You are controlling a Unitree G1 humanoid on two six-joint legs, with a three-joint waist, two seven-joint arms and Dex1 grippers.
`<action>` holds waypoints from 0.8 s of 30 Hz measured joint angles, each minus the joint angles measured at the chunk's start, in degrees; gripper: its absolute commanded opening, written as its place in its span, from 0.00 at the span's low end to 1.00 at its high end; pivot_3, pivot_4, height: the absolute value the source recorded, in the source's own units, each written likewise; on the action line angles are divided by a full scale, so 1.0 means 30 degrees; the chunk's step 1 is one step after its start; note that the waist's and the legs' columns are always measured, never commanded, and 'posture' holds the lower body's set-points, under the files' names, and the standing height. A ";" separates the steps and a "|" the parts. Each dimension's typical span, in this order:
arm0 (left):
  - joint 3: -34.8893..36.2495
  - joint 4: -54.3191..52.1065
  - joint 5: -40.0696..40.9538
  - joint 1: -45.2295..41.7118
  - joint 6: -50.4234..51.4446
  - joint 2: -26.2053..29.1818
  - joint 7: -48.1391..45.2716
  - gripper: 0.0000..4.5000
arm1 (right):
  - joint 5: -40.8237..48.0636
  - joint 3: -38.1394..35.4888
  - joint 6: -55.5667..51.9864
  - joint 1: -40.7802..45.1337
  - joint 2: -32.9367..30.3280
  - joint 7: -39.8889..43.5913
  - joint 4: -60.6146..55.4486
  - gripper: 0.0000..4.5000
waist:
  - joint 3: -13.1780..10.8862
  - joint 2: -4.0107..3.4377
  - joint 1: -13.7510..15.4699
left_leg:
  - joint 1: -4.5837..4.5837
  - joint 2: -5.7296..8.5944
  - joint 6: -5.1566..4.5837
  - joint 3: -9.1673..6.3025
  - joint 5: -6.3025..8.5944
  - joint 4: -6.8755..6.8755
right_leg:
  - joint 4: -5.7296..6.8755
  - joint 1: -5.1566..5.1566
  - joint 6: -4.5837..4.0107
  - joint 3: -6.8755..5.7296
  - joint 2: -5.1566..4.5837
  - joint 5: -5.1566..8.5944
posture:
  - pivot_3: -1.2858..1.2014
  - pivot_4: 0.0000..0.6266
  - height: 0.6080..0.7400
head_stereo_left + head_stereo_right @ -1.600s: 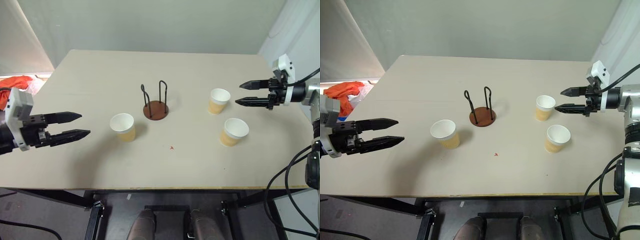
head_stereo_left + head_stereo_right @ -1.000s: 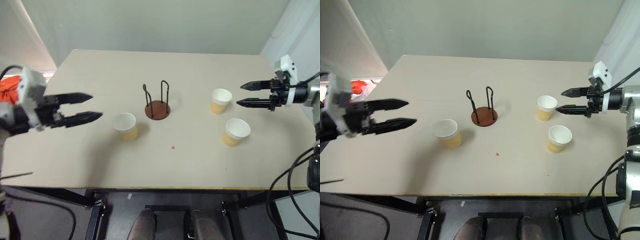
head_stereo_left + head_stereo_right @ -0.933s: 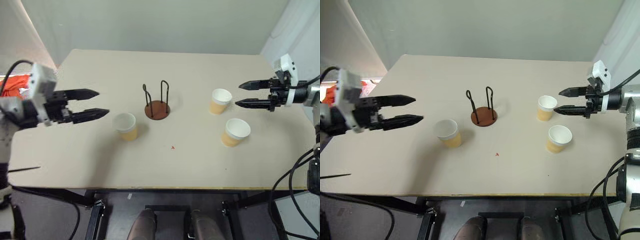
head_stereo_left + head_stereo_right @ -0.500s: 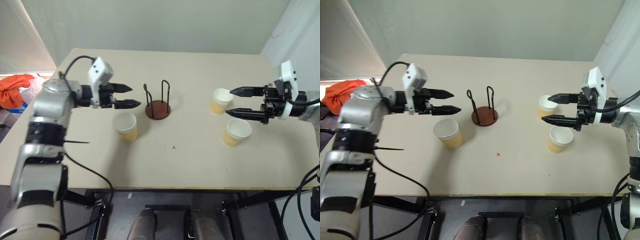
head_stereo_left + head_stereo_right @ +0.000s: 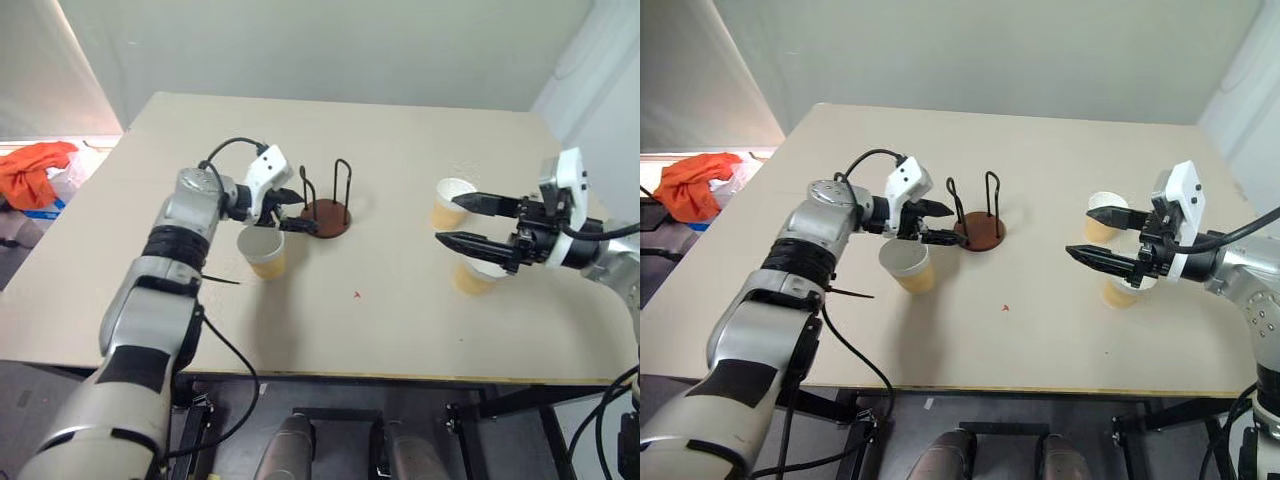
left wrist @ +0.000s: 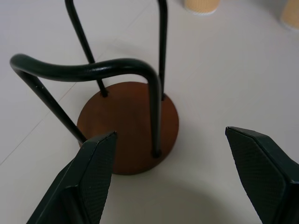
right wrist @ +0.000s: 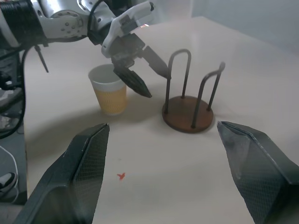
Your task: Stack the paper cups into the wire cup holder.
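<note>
Left eye view has the left gripper with fingers apart and empty, just left of the holder at mid-desk, likely to steady it, above a cup. Right gripper, also apart and empty, hovers by two cups at right, apparently lining up a pick.

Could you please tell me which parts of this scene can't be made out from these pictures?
- Nearest pale yellow-orange paper cup: partly hidden behind the right end effector in both eye views.
- Two far paper cups: cut off by the left wrist view's edge.
- Small red mark on the beige table: too small to identify.
</note>
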State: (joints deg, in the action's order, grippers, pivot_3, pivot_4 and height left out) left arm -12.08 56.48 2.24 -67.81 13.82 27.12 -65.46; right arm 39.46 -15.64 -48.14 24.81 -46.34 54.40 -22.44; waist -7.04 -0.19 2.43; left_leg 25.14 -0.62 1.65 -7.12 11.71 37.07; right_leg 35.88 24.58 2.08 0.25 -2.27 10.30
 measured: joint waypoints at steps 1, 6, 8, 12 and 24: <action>0.0021 0.0297 -0.0061 -0.0192 -0.0148 -0.0314 0.0230 0.90 | 0.0146 -0.0041 -0.0034 -0.0126 0.0000 -0.0192 -0.0160 0.87 | 0.0000 0.0000 0.0016 | 0.0000 0.0022 -0.0014 0.0008 -0.0006 0.0005 | -0.0003 -0.0002 0.0016 0.0009 -0.0008 -0.0010 | 0.52 0.24 1.00; 0.0110 0.1484 -0.0253 -0.0663 -0.0954 -0.1354 0.0940 0.82 | 0.0728 -0.0319 -0.0157 -0.0431 -0.0022 -0.1015 -0.0754 0.87 | -0.0001 0.0003 0.0100 | -0.0002 0.0100 -0.0054 0.0029 -0.0061 0.0009 | -0.0006 -0.0016 0.0117 0.0079 -0.0022 0.0009 | 0.52 0.24 1.00; 0.0185 0.1818 -0.0478 -0.0720 -0.1256 -0.1672 0.1203 0.70 | 0.0868 -0.0333 -0.0158 -0.0602 -0.0051 -0.1248 -0.0860 0.87 | -0.0001 0.0003 0.0109 | -0.0002 0.0135 -0.0069 0.0030 -0.0084 0.0008 | -0.0002 -0.0019 0.0169 0.0126 -0.0022 0.0019 | 0.52 0.24 1.00; 0.0257 0.2047 -0.0566 -0.0722 -0.1531 -0.1862 0.1041 0.38 | 0.1020 -0.0334 -0.0136 -0.0776 -0.0299 -0.1434 -0.0858 0.87 | -0.0002 0.0004 0.0110 | 0.0000 0.0200 -0.0095 0.0053 -0.0104 0.0010 | -0.0003 -0.0021 0.0252 0.0196 -0.0025 0.0009 | 0.52 0.24 1.00; 0.0855 0.1916 -0.0746 -0.0713 -0.1512 -0.1786 0.0022 0.01 | 0.1014 -0.0176 0.0456 -0.0536 -0.0387 -0.1642 -0.0443 0.87 | -0.0003 0.0007 0.0114 | -0.0010 0.0258 -0.0103 0.0264 -0.0121 0.0044 | -0.0028 -0.0013 0.0421 0.0388 -0.0057 0.0023 | 0.52 0.24 1.00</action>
State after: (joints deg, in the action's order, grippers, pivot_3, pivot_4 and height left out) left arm -9.52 62.23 0.00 -69.95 9.28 21.77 -65.39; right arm 42.51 -16.16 -46.77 23.20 -47.50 49.48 -23.77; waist -7.05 -0.17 2.77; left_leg 25.11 0.15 1.34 -6.33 11.35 37.21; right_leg 35.79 24.54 3.35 1.41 -2.44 10.37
